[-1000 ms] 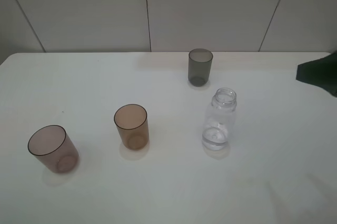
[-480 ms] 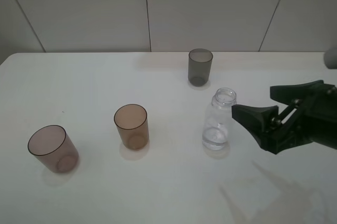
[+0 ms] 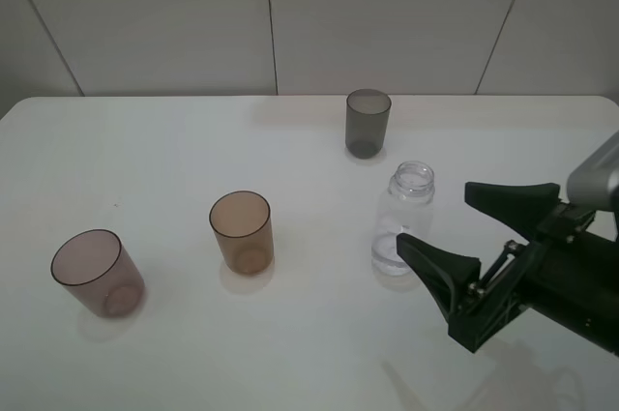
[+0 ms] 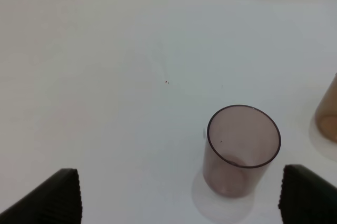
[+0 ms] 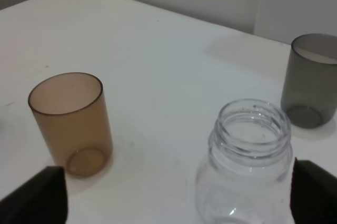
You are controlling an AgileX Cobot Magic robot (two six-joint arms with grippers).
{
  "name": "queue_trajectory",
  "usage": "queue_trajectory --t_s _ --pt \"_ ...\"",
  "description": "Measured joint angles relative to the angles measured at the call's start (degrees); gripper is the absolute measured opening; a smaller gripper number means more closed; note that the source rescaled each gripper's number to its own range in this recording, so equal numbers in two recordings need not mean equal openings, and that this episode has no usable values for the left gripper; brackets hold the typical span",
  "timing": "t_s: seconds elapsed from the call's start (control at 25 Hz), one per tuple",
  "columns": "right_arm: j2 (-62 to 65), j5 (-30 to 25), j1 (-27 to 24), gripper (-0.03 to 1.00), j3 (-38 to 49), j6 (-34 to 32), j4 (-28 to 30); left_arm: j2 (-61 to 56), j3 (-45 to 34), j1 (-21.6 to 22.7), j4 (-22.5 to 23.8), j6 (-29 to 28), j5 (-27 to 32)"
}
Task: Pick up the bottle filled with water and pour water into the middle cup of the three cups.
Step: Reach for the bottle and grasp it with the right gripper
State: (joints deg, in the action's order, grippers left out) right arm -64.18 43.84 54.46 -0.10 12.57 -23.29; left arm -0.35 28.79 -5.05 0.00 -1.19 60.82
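On white table [image 3: 193,353], tiled wall [image 3: 387,14] behind | L jaws, R jaws wide, empty

The right arm [image 3: 566,280] is matte black, with wedge-shaped jaws and a grey wrist segment [image 3: 596,179].

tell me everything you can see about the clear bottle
The bottle is small, clear, colourless plastic with rounded shoulders and a wide threaded neck, uncapped. It stands upright on the white table, with what looks like a little water at the bottom. It is nearer the camera than the dark grey cup and to the right of the amber cup. The open right claw is close beside it. Only the table is seen touching it.
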Motion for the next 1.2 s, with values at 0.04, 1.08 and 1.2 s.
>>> queue_trajectory --t_s 0.04,1.08,1.2 --pt "-1.3 2.1 0.4 0.87 0.2 -0.6 0.0 0.0 0.0 0.0 0.0 0.0 0.0" --pt "-42.6 24.9 0.8 0.87 0.1 -22.0 -3.9 0.0 0.0 0.0 0.0 0.0 0.0" --pt "-42.6 24.9 0.8 0.87 0.1 -22.1 -3.9 0.0 0.0 0.0 0.0 0.0 0.0"
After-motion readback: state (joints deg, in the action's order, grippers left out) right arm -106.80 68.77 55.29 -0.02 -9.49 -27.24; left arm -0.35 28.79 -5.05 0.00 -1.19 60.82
